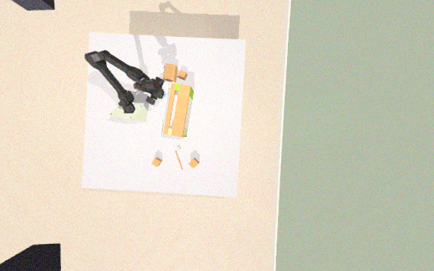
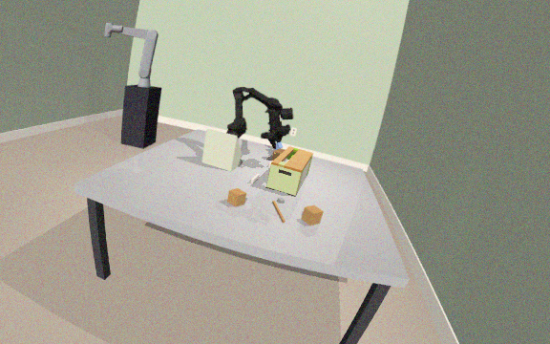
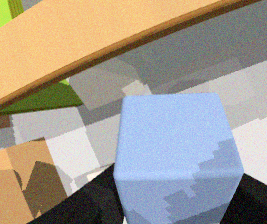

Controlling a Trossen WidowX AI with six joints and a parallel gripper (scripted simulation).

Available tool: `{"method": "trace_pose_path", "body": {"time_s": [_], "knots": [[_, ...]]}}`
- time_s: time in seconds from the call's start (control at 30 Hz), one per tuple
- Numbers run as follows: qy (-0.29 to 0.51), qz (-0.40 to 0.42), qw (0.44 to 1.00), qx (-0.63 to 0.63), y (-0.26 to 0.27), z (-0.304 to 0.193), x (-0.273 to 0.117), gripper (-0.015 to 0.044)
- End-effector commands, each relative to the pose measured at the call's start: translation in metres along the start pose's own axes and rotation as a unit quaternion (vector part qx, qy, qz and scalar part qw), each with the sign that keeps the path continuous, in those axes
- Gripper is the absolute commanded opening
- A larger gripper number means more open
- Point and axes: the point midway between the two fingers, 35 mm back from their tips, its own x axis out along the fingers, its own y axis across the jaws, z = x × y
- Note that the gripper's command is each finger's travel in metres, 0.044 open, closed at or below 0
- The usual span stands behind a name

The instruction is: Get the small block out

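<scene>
A blue block (image 1: 164,95) (image 2: 279,145) (image 3: 176,132) is between the fingers of my gripper (image 1: 163,96) (image 2: 278,144) (image 3: 169,172), which is shut on it. The gripper holds it off the table, beside the far end of the box on the arm's side. In the top view the block shows very near the box's corner; the exact gap cannot be told. The box (image 1: 182,111) (image 2: 282,182) (image 3: 109,32) stands upright, with an orange slotted top and green ends. Its shelf cannot be made out.
A large orange block (image 1: 170,73) (image 3: 26,155) and a smaller one (image 1: 182,74) stand beyond the box's far end. Two orange cubes (image 1: 157,162) (image 2: 312,215), a thin stick (image 1: 178,159) (image 2: 279,211) and a small grey piece (image 1: 178,147) (image 2: 281,201) are nearer. A pale block (image 2: 222,149) stands by the arm's base.
</scene>
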Motion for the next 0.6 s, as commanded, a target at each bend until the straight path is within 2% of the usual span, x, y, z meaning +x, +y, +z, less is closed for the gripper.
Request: {"method": "trace_pose_path", "body": {"time_s": [0.0, 0.27, 0.57], "knots": [[0.004, 0.007, 0.997, 0.077, -0.001, 0.000, -0.003, 0.0000], [0.011, 0.022, 0.968, 0.249, -0.003, 0.001, -0.010, 0.0000], [0.023, 0.039, 0.900, 0.434, -0.004, 0.001, -0.018, 0.0000]]}}
